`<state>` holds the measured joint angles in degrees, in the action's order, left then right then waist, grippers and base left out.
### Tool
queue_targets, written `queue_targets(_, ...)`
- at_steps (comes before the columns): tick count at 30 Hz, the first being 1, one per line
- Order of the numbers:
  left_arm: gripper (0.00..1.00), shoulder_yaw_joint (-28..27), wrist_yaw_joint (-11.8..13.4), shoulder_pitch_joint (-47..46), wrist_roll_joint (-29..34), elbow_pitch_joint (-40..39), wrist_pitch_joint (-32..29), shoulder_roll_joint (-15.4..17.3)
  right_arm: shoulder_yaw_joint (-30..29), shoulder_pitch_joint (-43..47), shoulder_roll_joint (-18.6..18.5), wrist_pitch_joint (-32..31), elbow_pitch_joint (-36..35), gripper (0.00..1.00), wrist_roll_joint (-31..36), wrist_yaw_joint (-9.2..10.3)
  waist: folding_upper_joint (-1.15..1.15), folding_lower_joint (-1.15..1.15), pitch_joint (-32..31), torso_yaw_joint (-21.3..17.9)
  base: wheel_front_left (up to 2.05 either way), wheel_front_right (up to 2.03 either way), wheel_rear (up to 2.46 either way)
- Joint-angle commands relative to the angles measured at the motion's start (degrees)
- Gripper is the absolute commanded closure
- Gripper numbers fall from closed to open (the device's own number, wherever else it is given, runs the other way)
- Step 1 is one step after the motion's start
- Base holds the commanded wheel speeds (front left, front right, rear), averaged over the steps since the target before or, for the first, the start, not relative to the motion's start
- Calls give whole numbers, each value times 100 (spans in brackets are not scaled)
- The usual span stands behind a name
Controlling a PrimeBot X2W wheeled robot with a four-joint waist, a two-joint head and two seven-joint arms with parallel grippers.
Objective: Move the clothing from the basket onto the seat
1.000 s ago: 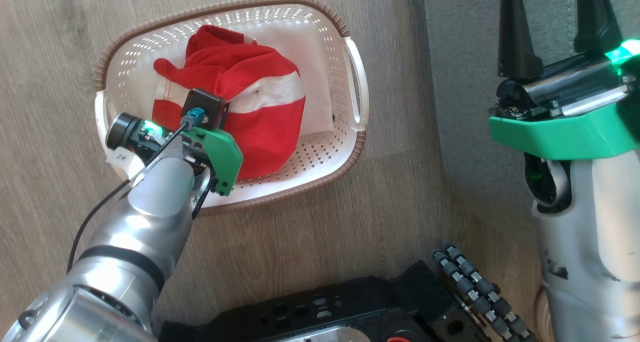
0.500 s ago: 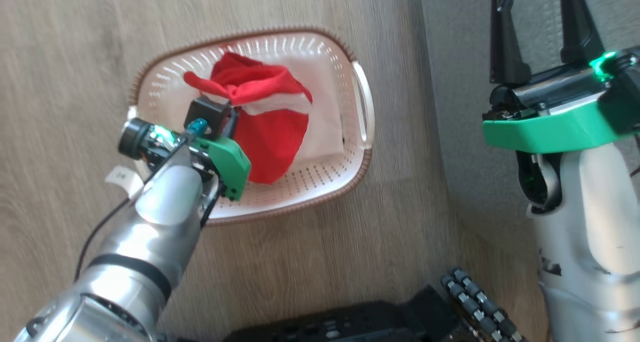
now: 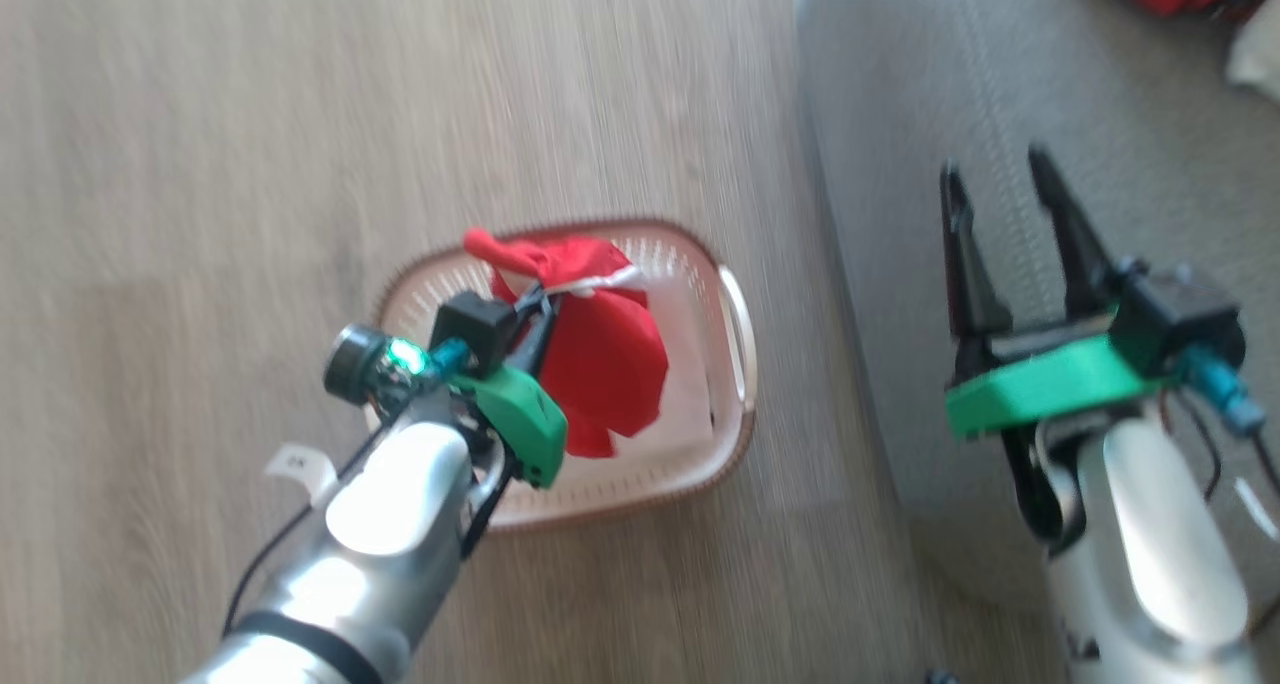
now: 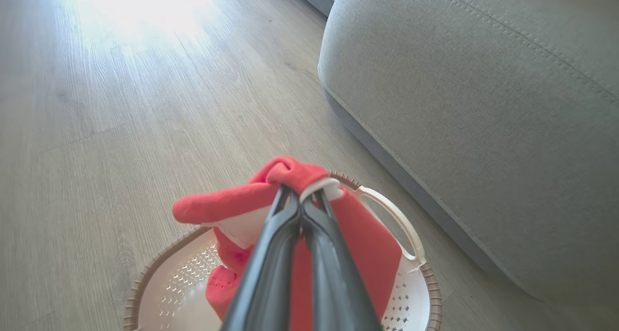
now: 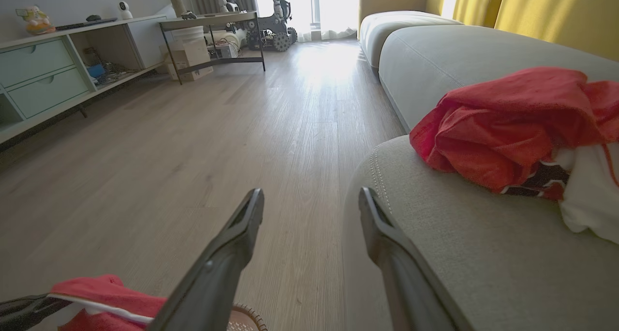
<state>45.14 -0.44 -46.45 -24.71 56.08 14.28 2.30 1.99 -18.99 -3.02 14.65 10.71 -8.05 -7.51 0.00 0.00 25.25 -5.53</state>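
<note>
The left gripper [image 4: 301,200] is seen w/ its fingers pressed together, a fold of the red garment [image 3: 605,364] being pinched btwn the tips at a white-edged hem. The garment is held up over the basket [image 3: 745,344], most of it hung below the fingers in a bunched drape; whether its lowest part is touching the basket's inside cannot be told. The basket's bare pale bottom is seen under & to the right of the red fabric. The basket is stood on the wood floor [image 3: 200,164], near the rounded edge of the grey seat [image 3: 1000,84] but apart from it. The right gripper [image 3: 995,164] is held over the seat's front edge, fingers spread wide, nothing btwn them. Further along the seat, a second red bundle [image 5: 508,123] is laid crumpled on the cushion, w/ a white piece [image 5: 590,210] just beside it, touching. The head view is blurred, so finer detail of the basket's contents is not made out.
</note>
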Motion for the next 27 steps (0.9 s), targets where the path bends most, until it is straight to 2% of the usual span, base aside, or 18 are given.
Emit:
queue_targets(1, 100, -206, 50, 164, -46, -326, 71, 90, 50, 291, 14, 35, -45, 0, 53, 2, 0, 0, -917, 223, 0, 0, 0)
queue_targets(12, 100, -337, 169, 723, -131, -1314, 33, 344, 1, 1183, 14, 35, 412, 0, 34, 2, 0, 0, -2418, 486, 0, 0, 0)
queue_targets(20, 100, -369, 293, 921, -264, -1967, -260, 463, 142, 1437, 14, 35, 538, 0, -37, 2, 0, 0, -2832, 600, 0, 0, 0)
queue_targets(27, 100, -419, 418, 948, -327, -2541, -507, 635, 560, 1541, 14, 35, 588, 0, -118, 2, 0, 0, -3020, 666, 0, 0, 0)
